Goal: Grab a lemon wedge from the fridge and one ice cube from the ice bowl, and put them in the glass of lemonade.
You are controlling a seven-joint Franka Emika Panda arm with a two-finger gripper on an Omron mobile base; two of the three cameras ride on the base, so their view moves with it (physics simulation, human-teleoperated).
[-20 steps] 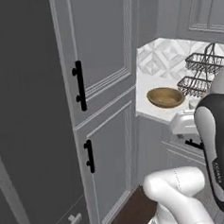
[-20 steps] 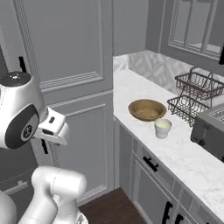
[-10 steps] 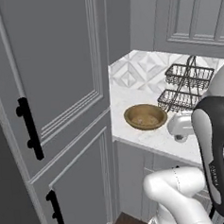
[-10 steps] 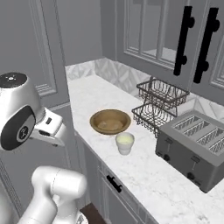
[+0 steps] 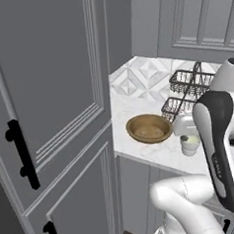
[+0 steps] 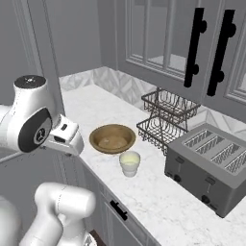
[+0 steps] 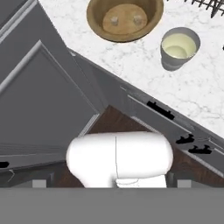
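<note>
- Brown wood first: we spot the ice bowl [image 6: 113, 138] sitting on the white marble counter [image 6: 158, 197], wide and shallow, near the counter's front edge.
- From the hand view we look down into the ice bowl [image 7: 124, 18] and we make out two small pale lumps on its floor, well apart from each other; we cannot tell more about them.
- Just beside the bowl stands the glass of lemonade [image 6: 129, 163], a short pale cup, upright, with pale yellow-green liquid inside; we see bowl and glass close together but not touching.
- In the left base view the glass of lemonade [image 5: 190, 144] is partly tucked behind the robot's white arm, with the ice bowl [image 5: 149, 128] to its left.
- Behind them we see a two-tier black wire rack [image 6: 166, 117] against the patterned backsplash, and a grey toaster [image 6: 211, 166] further along the counter.
- To the left we have the tall paneled grey cabinet [image 5: 55, 118] with black handles [image 5: 21, 154], doors closed.
- Below the counter, drawer fronts carry more black handles [image 7: 161, 110].
- The gripper [image 7: 111, 183]: we see its two small grey tips at the bottom of the hand view, set far apart, so we call the pincer wide, with nothing between the tips.
- It hangs over dark floor in front of the cabinets, well short of bowl and glass.
</note>
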